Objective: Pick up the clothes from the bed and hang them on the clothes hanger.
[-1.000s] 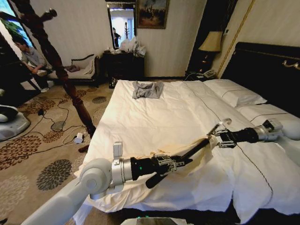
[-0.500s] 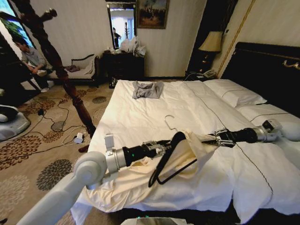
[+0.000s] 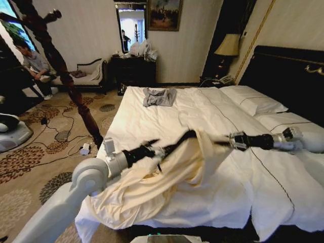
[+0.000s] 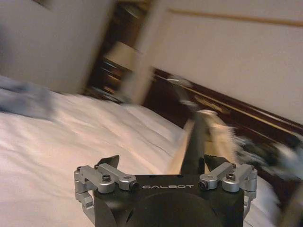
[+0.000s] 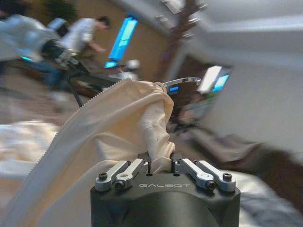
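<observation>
Cream fabric now hangs in the air over the near half of the bed (image 3: 167,109), where a second ago the clothes (image 3: 167,172) lay bunched low against the sheet. The thin, soft shirt is stretched between the two arms, its upper edge taut and its body drooping in long folds to the sheet toward the bed's near left corner. The clothes hanger (image 3: 174,142), half a second ago swinging free below the left arm, now runs as a dark bar along that raised edge, mostly swallowed by cloth; its hook catches light in the right wrist view (image 5: 182,81). That suggests the hanger is inside the shirt and the threading is under way, not finished. The left gripper (image 3: 158,150), above the bed's left side, is wide open near the hanger's dark arm. The right gripper (image 3: 234,140), above the middle of the bed, pinches a gathered bunch of the shirt.
</observation>
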{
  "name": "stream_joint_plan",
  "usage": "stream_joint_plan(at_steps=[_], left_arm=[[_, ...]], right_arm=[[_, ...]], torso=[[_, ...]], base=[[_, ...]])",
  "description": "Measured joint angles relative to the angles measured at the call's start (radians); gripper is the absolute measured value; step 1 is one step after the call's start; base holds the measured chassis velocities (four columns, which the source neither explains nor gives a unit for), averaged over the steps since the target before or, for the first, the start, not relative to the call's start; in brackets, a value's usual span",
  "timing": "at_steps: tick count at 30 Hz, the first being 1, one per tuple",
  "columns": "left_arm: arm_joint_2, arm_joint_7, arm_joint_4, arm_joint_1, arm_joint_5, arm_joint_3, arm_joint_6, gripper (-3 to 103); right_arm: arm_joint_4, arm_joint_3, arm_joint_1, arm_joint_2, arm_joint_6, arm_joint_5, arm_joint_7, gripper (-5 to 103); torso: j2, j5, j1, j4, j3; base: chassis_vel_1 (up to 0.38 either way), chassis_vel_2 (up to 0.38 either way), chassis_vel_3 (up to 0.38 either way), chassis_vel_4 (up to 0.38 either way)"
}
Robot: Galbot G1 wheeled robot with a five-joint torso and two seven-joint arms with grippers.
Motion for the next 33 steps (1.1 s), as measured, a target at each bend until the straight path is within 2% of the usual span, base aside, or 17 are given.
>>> stream_joint_plan(at_steps=[1, 2, 4, 6, 11, 13, 15, 20, 24, 26, 29, 33], left_arm=[[0.000, 0.000, 0.000, 0.000, 0.000, 0.000, 0.000, 100], [-0.023, -0.042, 0.019, 0.025, 0.001, -0.054, -0.004, 100], [-0.054, -0.081, 0.051, 0.065, -0.009, -0.124, -0.007, 100], [-0.074, -0.095, 0.079, 0.109, -0.019, -0.176, -0.007, 100], [-0.092, -0.123, 0.138, 0.159, -0.005, -0.213, 0.001, 100], [-0.113, -0.185, 0.177, 0.182, -0.001, -0.209, 0.028, 100], [-0.150, -0.219, 0.203, 0.213, 0.006, -0.172, 0.047, 100], [-0.213, -0.224, 0.240, 0.232, 0.053, -0.103, 0.058, 100], [-0.273, -0.225, 0.323, 0.162, 0.108, -0.011, 0.078, 100], [-0.277, -0.223, 0.341, 0.144, 0.131, 0.010, 0.081, 100], [-0.276, -0.152, 0.432, 0.067, 0.267, 0.128, 0.076, 100], [-0.285, -0.073, 0.496, 0.008, 0.288, 0.216, 0.066, 100]], right_arm=[[0.000, 0.000, 0.000, 0.000, 0.000, 0.000, 0.000, 18], [-0.001, 0.013, -0.002, 0.024, 0.028, -0.034, 0.033, 18], [0.000, 0.033, -0.010, 0.051, 0.057, -0.073, 0.047, 18], [0.007, 0.039, -0.023, 0.064, 0.076, -0.084, 0.042, 18], [0.016, 0.036, -0.031, 0.068, 0.112, -0.109, 0.002, 18], [0.030, 0.030, -0.031, 0.058, 0.133, -0.127, -0.012, 18], [0.050, 0.023, -0.024, 0.045, 0.139, -0.129, -0.014, 18], [0.073, 0.014, -0.012, 0.022, 0.140, -0.136, -0.014, 18], [0.101, 0.000, -0.012, -0.012, 0.139, -0.140, -0.010, 18], [0.103, -0.002, -0.012, -0.015, 0.138, -0.142, -0.009, 18], [0.115, -0.012, -0.009, -0.025, 0.135, -0.145, -0.001, 18], [0.125, -0.013, -0.006, -0.032, 0.133, -0.132, 0.005, 18]], torso=[[0.000, 0.0000, 0.000, 0.0000, 0.000], [0.000, 0.0000, 0.000, -0.0002, 0.000], [0.000, 0.0000, 0.000, 0.0000, 0.000], [0.000, 0.0000, 0.000, -0.0001, 0.000], [0.000, -0.0001, 0.000, -0.0001, 0.000], [0.000, 0.0001, 0.000, -0.0003, 0.000], [0.000, 0.0000, 0.000, 0.0001, 0.000], [0.000, 0.0001, 0.000, -0.0001, 0.000], [0.000, 0.0001, 0.000, -0.0002, 0.000], [0.000, 0.0001, 0.000, -0.0003, 0.000], [0.000, 0.0004, 0.000, -0.0003, 0.000], [0.000, 0.0002, 0.000, -0.0001, 0.000]], base=[[0.000, 0.000, 0.000, 0.000], [0.000, 0.000, 0.000, 0.000], [0.000, 0.000, 0.000, 0.000], [0.000, 0.000, 0.000, 0.000], [0.000, 0.000, 0.000, 0.000], [0.000, 0.000, 0.000, 0.000], [0.000, 0.000, 0.000, 0.000], [0.000, 0.000, 0.000, 0.000], [0.000, 0.000, 0.000, 0.000], [0.000, 0.000, 0.000, 0.000], [0.000, 0.000, 0.000, 0.000], [0.000, 0.000, 0.000, 0.000]])
